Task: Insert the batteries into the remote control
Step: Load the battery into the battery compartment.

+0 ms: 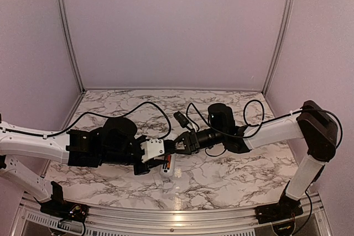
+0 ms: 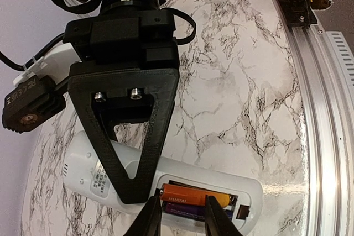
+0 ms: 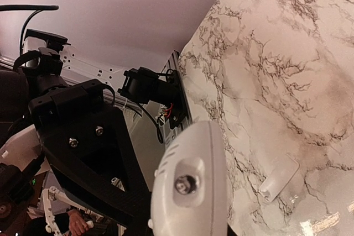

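Left gripper (image 2: pixel 182 205): black fingers are set at a narrow gap and grip nothing. The tips stand over the open battery bay, spanning part of the length of the orange cylindrical battery (image 2: pixel 193 197). Contact with it cannot be confirmed. Judged purpose: pressing or nudging that cell into its seat.

Right gripper (image 2: pixel 133 192): one black triangular finger is visible, its tip against the back face of the small white oblong plastic remote control (image 2: pixel 83 161). The opposite finger is hidden. Judged closed across the handset's thickness, bracing it so the bay faces the other arm. Whether the handset rests on the marble-patterned table (image 2: pixel 249 81) or is held just above it cannot be told.

Location: the remote control sits between the two grippers, plain back uppermost, cover off. A flat white plastic cover piece (image 3: pixel 279 178) lies apart from it on the marble.

Orientation: the long axis runs roughly from the far side toward the aluminium rail (image 2: pixel 315 114) at the near edge, with the bay end nearer the rail. The orange battery and the dark slim battery (image 2: pixel 185 210) lie side by side in the bay, both parallel to that axis. The orange cell may not be fully seated. The cover is not yet fitted.
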### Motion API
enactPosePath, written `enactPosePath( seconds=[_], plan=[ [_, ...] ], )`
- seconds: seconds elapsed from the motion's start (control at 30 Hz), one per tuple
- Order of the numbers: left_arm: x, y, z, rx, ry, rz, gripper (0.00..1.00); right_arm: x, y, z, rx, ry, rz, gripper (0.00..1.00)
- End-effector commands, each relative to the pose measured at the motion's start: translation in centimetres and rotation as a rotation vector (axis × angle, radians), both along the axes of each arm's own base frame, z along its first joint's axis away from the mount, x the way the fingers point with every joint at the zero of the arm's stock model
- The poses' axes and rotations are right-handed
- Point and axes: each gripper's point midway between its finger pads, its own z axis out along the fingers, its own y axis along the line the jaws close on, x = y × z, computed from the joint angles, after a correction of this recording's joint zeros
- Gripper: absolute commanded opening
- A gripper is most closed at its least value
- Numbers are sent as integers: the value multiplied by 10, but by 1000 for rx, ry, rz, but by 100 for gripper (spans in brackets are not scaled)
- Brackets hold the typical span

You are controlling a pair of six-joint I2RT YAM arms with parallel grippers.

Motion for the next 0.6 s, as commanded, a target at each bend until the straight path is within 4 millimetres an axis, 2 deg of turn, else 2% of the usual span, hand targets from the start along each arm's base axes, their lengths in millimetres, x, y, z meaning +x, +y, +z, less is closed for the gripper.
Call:
enactPosePath(
  seconds=[0.0, 0.57],
  plan=[
    [0, -7, 8, -3, -8, -17, 28, -2, 8, 8, 14, -33, 26, 0],
    [3, -6, 5, 19, -36, -16, 25, -3, 11, 9, 8, -45, 40, 0]
  ],
)
